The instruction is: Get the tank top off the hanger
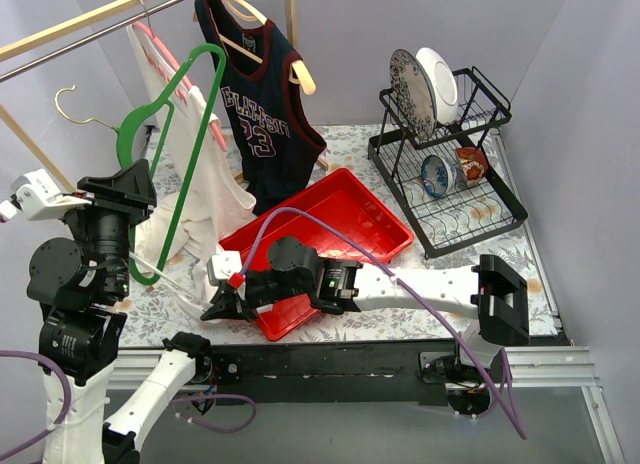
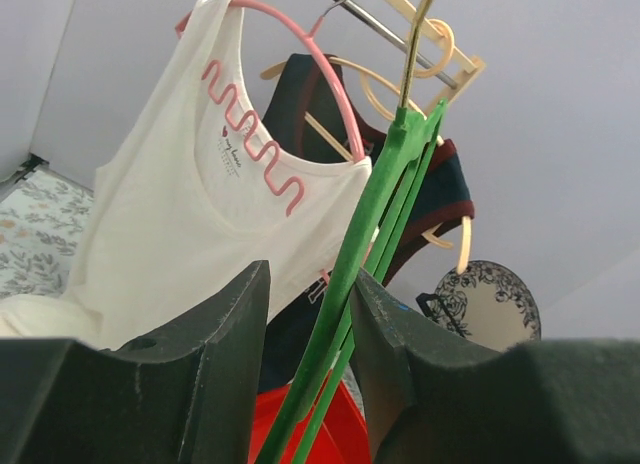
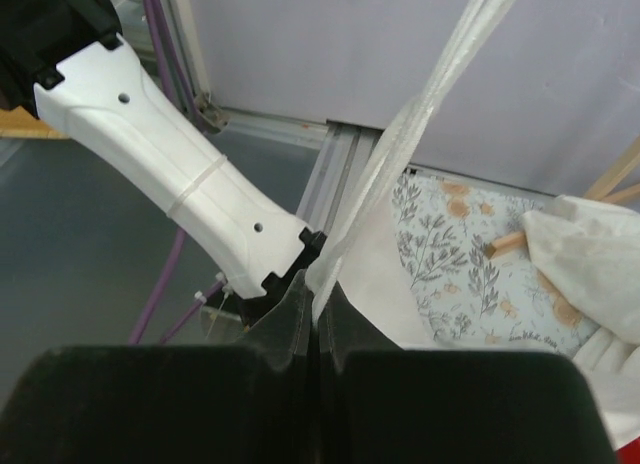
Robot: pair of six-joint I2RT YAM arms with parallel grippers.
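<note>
Tank top (image 1: 200, 174) L of jersey (image 1: 262, 114); tray (image 1: 340, 219) in front; dish rack (image 1: 400, 199) R.

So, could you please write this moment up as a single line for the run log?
left gripper: jaws flank green hanger, grip unclear | right gripper: shut on white cloth strand, taut | top on pink hanger

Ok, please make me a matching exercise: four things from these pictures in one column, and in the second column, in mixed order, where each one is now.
1 green hanger
2 white tank top
3 dark jersey
4 red tray

A on a wooden hanger
B between the fingers of the left gripper
C on the table, beside the dish rack
D on the pink hanger

Pairs: 1-B, 2-D, 3-A, 4-C.
</note>
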